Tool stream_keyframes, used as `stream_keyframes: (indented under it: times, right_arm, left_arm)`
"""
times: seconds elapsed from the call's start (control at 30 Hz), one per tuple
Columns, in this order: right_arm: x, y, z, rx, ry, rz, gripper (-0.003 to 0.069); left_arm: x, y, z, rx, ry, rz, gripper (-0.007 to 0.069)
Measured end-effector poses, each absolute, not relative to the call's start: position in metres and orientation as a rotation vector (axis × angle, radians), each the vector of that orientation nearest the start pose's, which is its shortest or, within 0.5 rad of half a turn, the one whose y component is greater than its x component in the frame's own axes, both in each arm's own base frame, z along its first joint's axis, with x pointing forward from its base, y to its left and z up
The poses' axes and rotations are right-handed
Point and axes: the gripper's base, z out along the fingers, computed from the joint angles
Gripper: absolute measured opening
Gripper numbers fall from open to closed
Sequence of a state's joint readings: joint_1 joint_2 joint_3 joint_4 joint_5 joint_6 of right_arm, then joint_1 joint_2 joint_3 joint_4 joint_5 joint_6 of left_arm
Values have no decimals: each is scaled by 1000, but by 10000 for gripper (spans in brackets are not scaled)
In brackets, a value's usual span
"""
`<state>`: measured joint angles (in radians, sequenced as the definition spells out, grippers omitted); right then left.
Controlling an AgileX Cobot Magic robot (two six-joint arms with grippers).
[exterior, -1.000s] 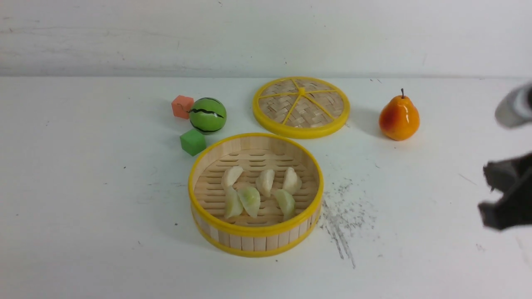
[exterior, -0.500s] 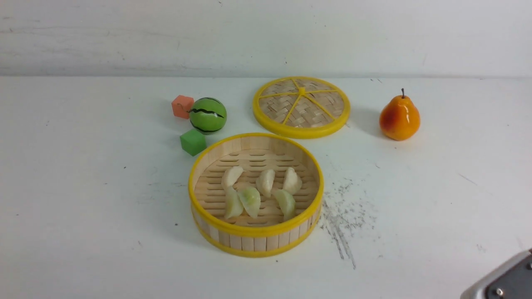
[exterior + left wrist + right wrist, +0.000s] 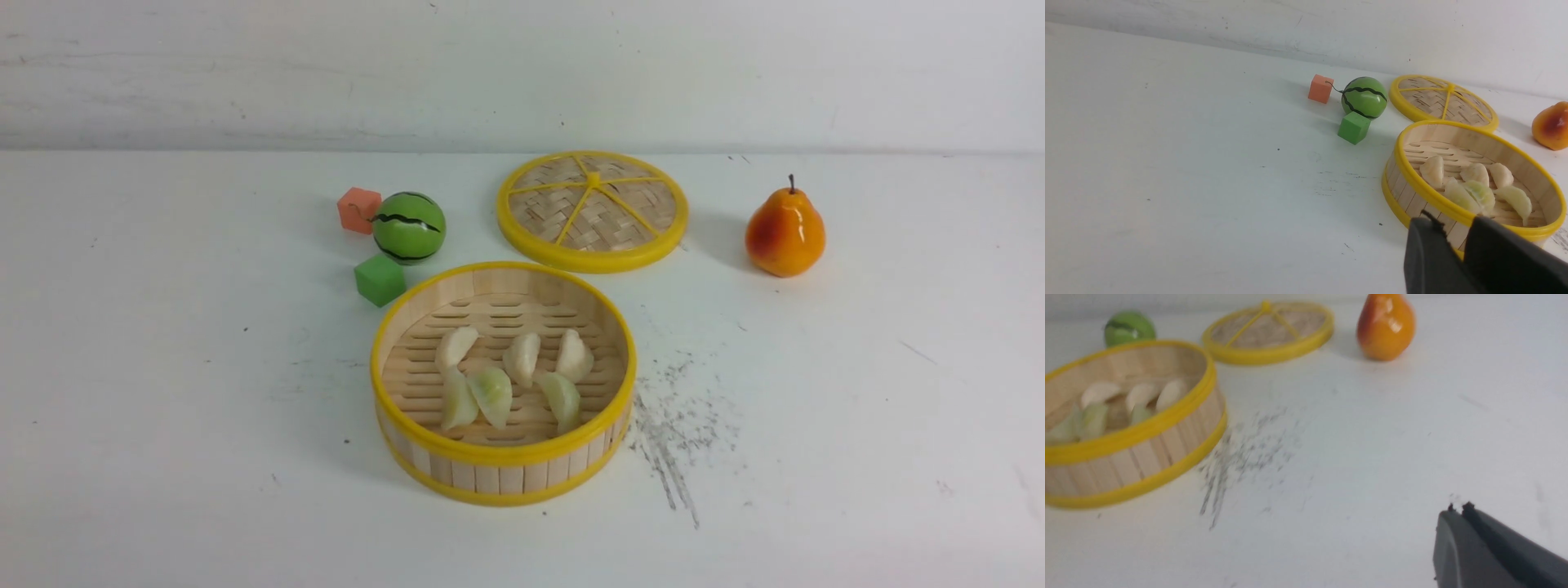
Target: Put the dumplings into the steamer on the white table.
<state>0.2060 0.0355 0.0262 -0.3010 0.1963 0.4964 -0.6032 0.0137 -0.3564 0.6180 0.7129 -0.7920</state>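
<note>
Evidently six pale crescent dumplings [image 3: 522, 359] fill the round bamboo steamer [image 3: 502, 452], nearer my partly open left gripper [image 3: 1455, 220] than my closed right gripper [image 3: 1458, 506].

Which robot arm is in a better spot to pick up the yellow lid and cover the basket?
Probably the right. The lid lies behind the steamer, slightly toward the robot's right, and the right gripper has only white table between it and the lid. The left gripper has the steamer in its way.
</note>
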Motion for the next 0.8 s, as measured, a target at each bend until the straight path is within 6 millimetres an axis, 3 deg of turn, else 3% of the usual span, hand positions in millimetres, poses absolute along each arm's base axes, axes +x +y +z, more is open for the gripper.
stream_keyframes:
  times: [0.27, 0.43, 0.8]
  right_arm:
    - [55, -4, 179, 296, 1769, 179, 3]
    - [53, -3, 173, 231, 1853, 106, 10]
    - [52, -3, 173, 190, 1864, 82, 21]
  left_arm:
    - [36, 17, 274, -18, 1753, -318, 147]
    - [36, 17, 274, -18, 1753, -318, 150]
    - [36, 17, 274, -18, 1753, -318, 162]
